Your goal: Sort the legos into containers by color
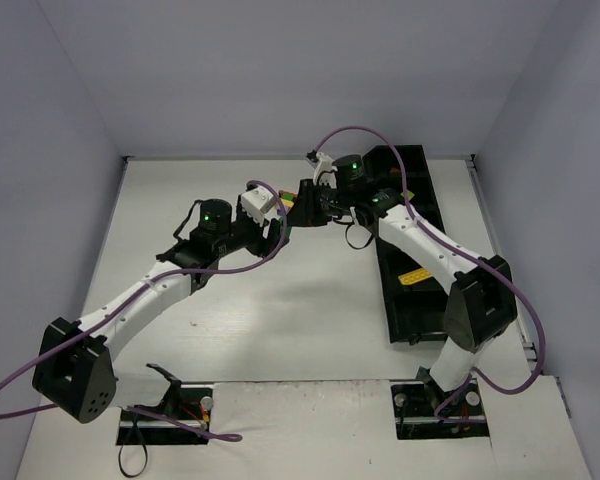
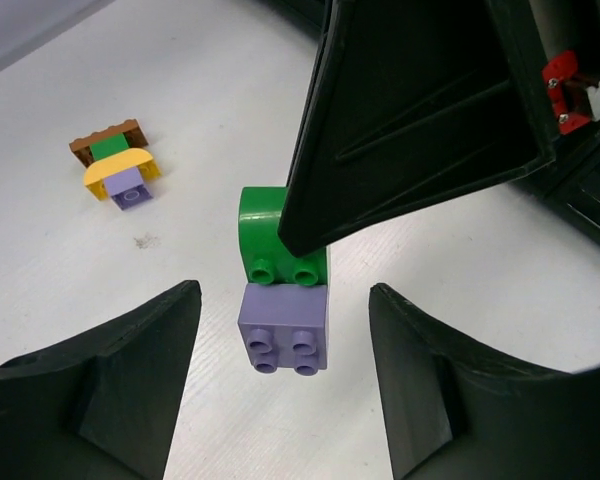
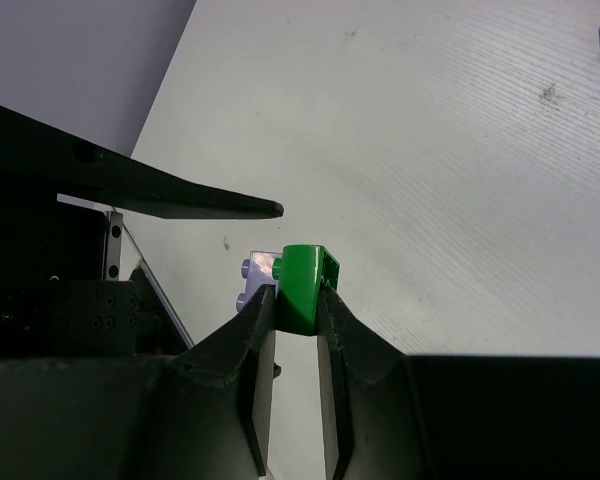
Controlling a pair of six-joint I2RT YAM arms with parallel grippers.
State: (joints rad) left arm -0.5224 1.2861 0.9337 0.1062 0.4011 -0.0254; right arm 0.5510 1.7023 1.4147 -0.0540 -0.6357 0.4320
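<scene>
Your right jaws are clamped on the green brick (image 3: 302, 275), one finger on each flat side. The lilac brick (image 2: 285, 320) hangs off it outside the grip, apparently pressed onto the green one's studs. That hold reads as a brace: two colours stuck together cannot share a compartment, so you pin one half and leave the other exposed for the second arm. Your left jaws stand wide apart and hold nothing. The lilac brick sits squarely in the gap between them, touching neither finger, and the green brick lies just beyond their tips, partly under a right finger that crosses over it. Seen from the right wrist, the lilac brick sits just outside one right finger's tip, and a left finger reaches in near it. The likely next move is to close the left jaws on the lilac alone and pull, taking care not to catch the green as well. Well beyond the left jaws, off to one side, a small stack (image 2: 115, 170) of brown, green, yellow and lilac rests on the desk (image 2: 210, 70). The tray (image 1: 400, 315) lies well apart from both jaws, back along the right arm.
</scene>
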